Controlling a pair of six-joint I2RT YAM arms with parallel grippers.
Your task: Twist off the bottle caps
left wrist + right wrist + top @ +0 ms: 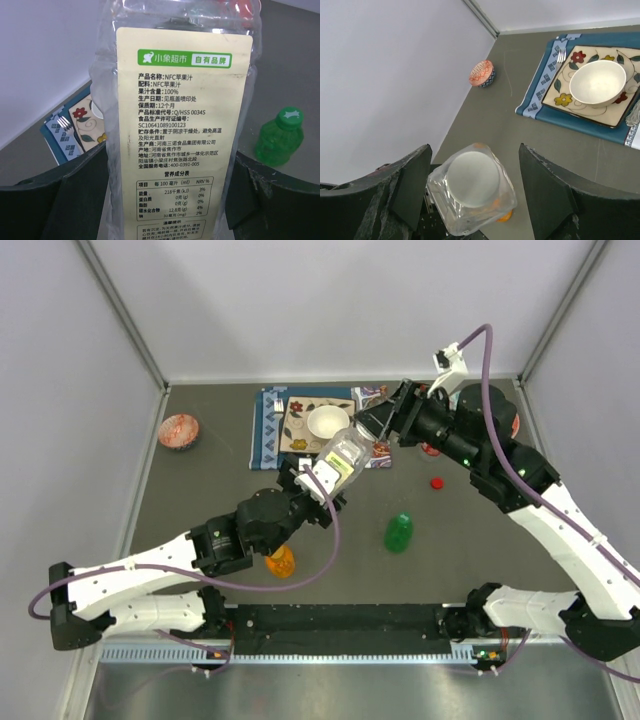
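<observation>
My left gripper (315, 480) is shut on the larger clear bottle (343, 457) and holds it off the table, tilted up toward the right arm; in the left wrist view its label (180, 125) fills the space between my fingers. Its white cap (473, 179) is on. My right gripper (474, 155) is open, its fingers on either side of the cap and not touching it. The green bottle (398, 532) stands capped (290, 114). The orange bottle (281, 561) is partly hidden under my left arm. A red cap (437, 482) lies loose on the table.
A white bowl (328, 421) sits on a flowered plate on a blue placemat (266, 430) at the back. A small patterned bowl (179, 431) is at the far left. Something red (430, 449) shows under my right arm.
</observation>
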